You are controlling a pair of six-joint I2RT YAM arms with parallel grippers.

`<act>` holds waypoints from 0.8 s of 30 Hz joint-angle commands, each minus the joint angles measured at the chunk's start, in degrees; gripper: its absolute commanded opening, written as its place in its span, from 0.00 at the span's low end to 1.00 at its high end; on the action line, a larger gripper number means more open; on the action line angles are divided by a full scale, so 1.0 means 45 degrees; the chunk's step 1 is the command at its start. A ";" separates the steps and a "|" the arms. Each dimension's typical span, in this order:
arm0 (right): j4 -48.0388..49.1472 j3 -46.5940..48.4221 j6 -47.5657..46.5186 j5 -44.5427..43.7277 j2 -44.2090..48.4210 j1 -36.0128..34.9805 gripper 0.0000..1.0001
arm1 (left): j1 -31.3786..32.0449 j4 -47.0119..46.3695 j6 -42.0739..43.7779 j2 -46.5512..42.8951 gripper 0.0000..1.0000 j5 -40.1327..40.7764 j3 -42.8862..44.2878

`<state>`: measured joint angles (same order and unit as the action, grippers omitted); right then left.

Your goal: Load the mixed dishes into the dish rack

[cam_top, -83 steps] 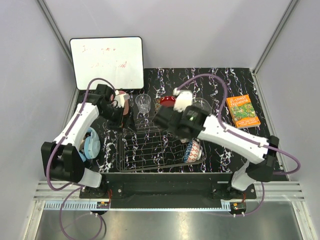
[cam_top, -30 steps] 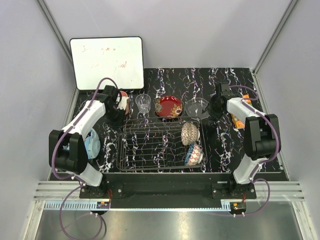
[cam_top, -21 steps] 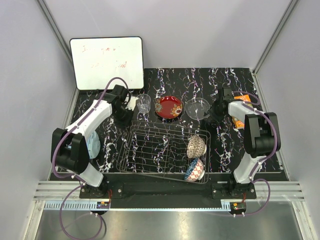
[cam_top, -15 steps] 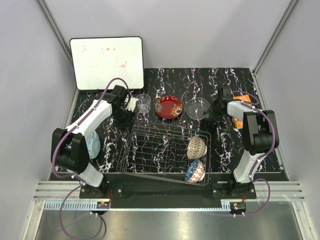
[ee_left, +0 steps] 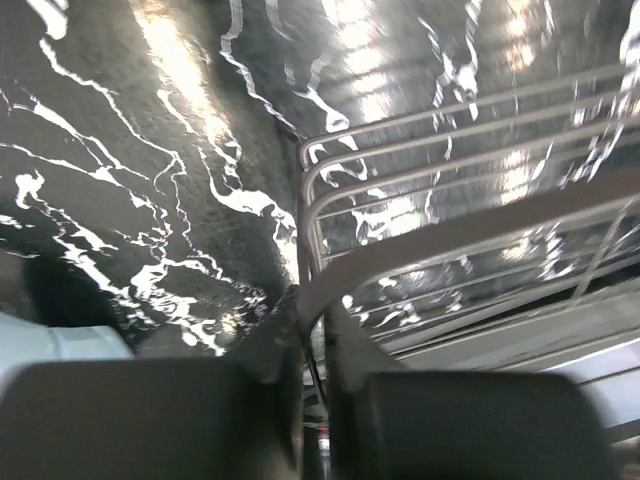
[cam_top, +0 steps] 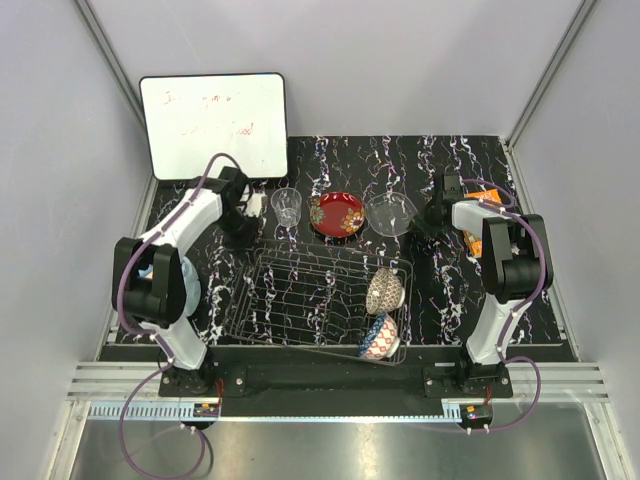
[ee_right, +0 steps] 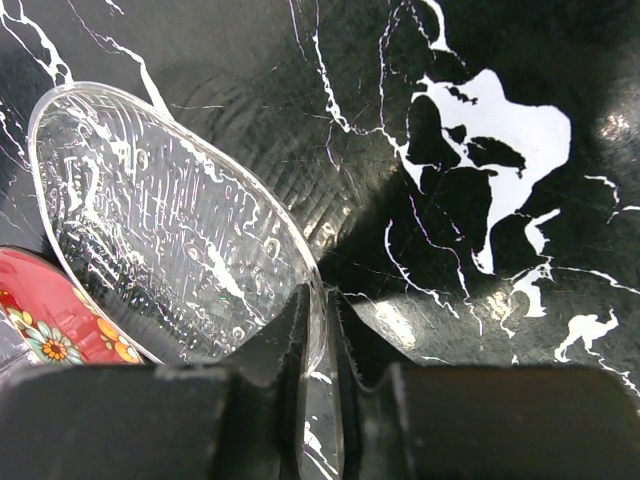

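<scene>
Your dish rack has swung round since a second ago: it sat square to the surface then, and now it lies skewed, far-left corner up by the left arm, near-right corner pushed toward the near edge. Both bowls have ridden along inside it at its right end, and both are tipped on edge: the beige speckled bowl, and just nearer you the blue patterned bowl. Now look at your left gripper. It's clamped tight on the rack's rim wire at that far-left corner, fingers almost meeting with the wire between them, though the wrist view is blurred. Over on the other side, your right gripper has closed in too and pinches the rim of the clear glass bowl, one finger inside the wall and one outside. That bowl is on the surface beyond the rack, not in it. The red gold-patterned plate lies just beside it on the left. The small clear glass tumbler stands upright further left, near the left gripper. None of those three is in the rack yet. Behind it all, the white board leans at the far-left corner.
</scene>
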<state>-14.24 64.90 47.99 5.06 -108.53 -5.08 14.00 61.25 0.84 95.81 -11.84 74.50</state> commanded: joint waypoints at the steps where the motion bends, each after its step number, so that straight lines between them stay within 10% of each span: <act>1: -0.0098 -0.0341 -0.0058 -0.0246 -0.0043 0.0016 0.15 | -0.1059 0.0157 0.0418 0.1051 0.00 -0.0298 0.0417; 7: -0.0097 -0.0400 -0.0234 -0.0441 0.0114 0.0016 0.00 | -0.1412 0.0197 0.0438 0.1248 0.00 -0.0827 0.0359; 24: -0.0273 -0.0205 -0.1133 -0.1046 0.1383 0.0016 0.00 | -0.2662 0.0313 0.0067 0.2225 0.00 -0.2290 0.0456</act>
<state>-14.06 63.79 44.86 2.66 -105.54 -5.04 3.88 64.23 1.91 101.36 -20.25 78.15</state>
